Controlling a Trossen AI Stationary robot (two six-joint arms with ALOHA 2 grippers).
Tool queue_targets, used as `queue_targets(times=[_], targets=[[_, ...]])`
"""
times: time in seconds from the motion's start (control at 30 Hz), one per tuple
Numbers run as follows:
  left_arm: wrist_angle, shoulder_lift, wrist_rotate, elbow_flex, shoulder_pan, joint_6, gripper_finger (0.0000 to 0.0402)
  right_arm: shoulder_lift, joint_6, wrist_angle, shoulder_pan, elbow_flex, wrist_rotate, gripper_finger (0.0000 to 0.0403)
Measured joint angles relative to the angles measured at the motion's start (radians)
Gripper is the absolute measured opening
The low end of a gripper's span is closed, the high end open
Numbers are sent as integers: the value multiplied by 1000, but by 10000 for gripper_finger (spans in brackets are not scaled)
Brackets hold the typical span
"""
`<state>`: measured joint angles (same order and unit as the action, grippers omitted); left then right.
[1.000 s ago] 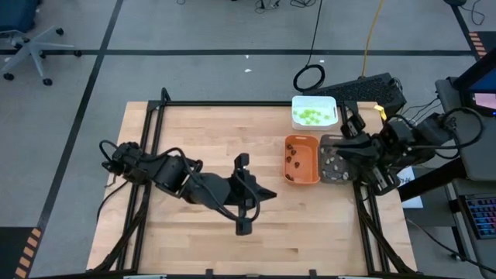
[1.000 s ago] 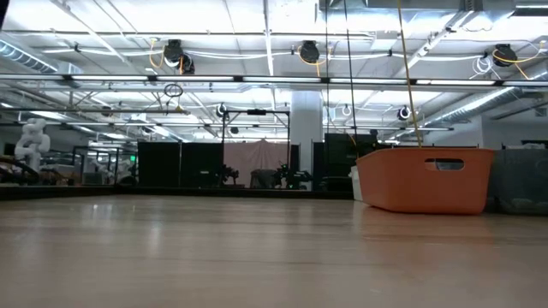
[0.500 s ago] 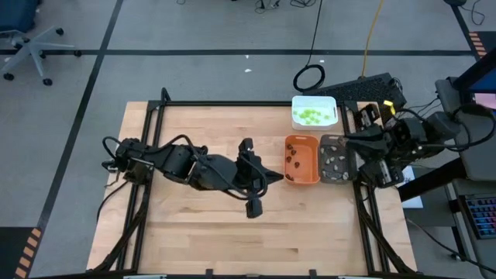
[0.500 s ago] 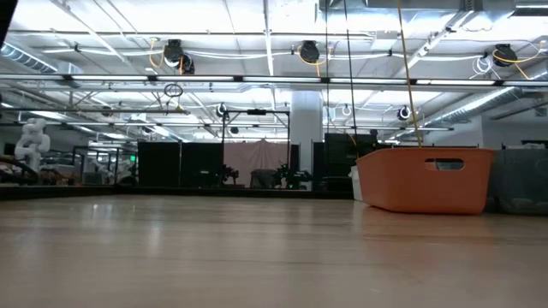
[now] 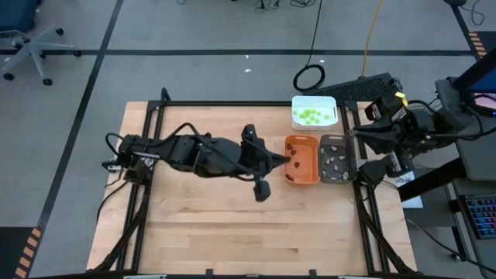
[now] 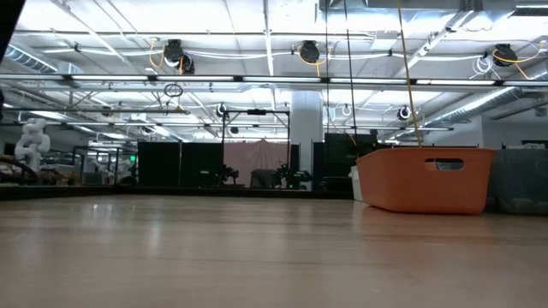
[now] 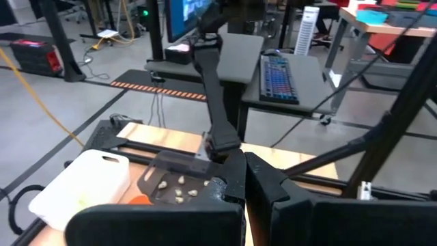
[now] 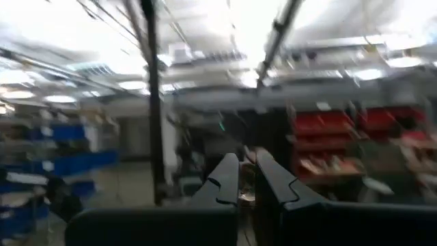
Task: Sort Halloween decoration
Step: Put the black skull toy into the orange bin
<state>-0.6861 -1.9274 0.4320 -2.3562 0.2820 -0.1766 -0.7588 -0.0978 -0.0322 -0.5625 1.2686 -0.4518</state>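
Left arm stretched across the middle of the table (image 5: 209, 225), its left gripper (image 5: 288, 160) at the orange tray (image 5: 303, 177), tip just over that tray's near-center edge. Fingers pressed together; nothing visibly held between them. In the left wrist view the same left gripper (image 7: 244, 179) shows both dark fingers (image 7: 232, 179) touching, pointing toward the trays.

Right arm pulled off the right edge of the table, beside the grey tray (image 5: 346, 144). Right gripper (image 5: 358, 132) raised, not over any tray. In the right wrist view the right gripper (image 8: 247, 176) has its fingers close together with nothing between them, and it looks out at the blurred room, not the table.

Three trays sit near the far right corner of the table. White tray (image 5: 314, 101) is farthest back and holds the lime-green pieces (image 5: 311, 116), bunched in a loose cluster. Orange tray sits in front of it and holds the dark brown pieces (image 5: 295, 160), a few scattered along its inside. Grey tray touches the orange one on the side toward the right edge and holds the pale beige pieces (image 5: 333, 163), spread over its floor. Left wrist view shows the same pale bits in the grey tray (image 7: 179, 188) and the white tray (image 7: 89, 183) beside it.

Low view shows the orange tray (image 6: 425, 180) standing on bare wood at the right, no gripper visible there.
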Motion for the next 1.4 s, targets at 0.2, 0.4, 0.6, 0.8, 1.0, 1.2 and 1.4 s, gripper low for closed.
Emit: queue_targets(times=[0.2, 0.4, 0.6, 0.8, 1.0, 1.2, 1.4], targets=[[-1, 0, 0, 0, -31, 0, 1, 21, 223, -342, 0, 0, -132, 2], [-4, 0, 16, 0, -57, 0, 1, 16, 445, -710, 7, 0, -157, 2], [-4, 0, 25, 0, -104, 8, 1, 13, 620, -915, 52, -52, -180, 2], [-10, 0, -102, 0, -167, 1, 1, 47, 814, -765, 118, -296, -175, 2], [-74, 0, -278, 0, -204, -1, 1, 40, 1050, -620, 179, -513, -175, 2], [-207, 0, -370, 0, -202, -1, 1, 3, 1235, -630, 260, -637, -174, 2], [-218, 0, -410, 0, -192, -2, 1, -27, 1239, -615, 306, -675, -172, 27]])
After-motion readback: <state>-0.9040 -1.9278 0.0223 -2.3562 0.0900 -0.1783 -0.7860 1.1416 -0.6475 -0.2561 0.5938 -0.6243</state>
